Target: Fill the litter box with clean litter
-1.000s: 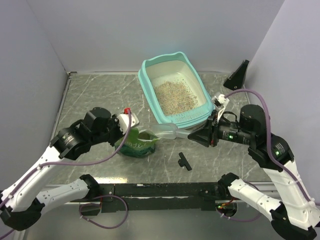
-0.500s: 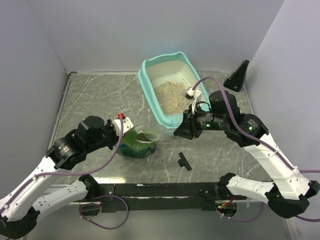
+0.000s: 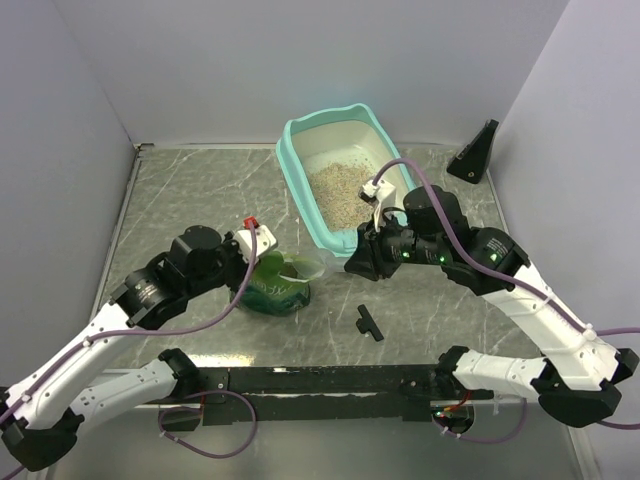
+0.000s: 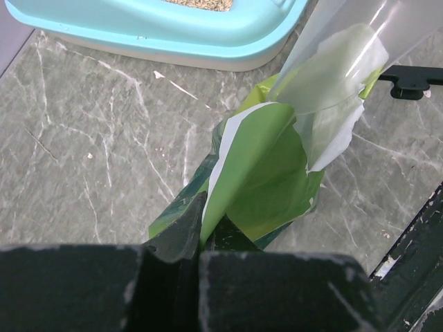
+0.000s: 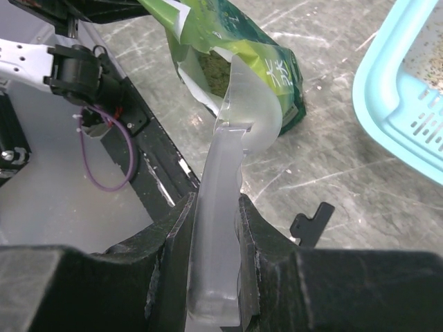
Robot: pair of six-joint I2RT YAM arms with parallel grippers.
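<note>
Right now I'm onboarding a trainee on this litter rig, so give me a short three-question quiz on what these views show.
1. Which jaws pinch the green bag?
2. True or false: the litter box is empty.
3. The right jaws hold: A) the clear scoop B) the green bag C) nothing.
Key: 1 left jaws; 2 false, litter lies inside; 3 A.

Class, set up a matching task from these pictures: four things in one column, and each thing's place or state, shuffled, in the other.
1 teal-rimmed plastic litter box
2 green glossy bag
3 clear plastic scoop
4 small black T-shaped part

A gripped by the right gripper
B lying on the table near the black front rail
C holding beige litter
D pinched by the left gripper

Pairs: 1-C, 2-D, 3-A, 4-B.
</note>
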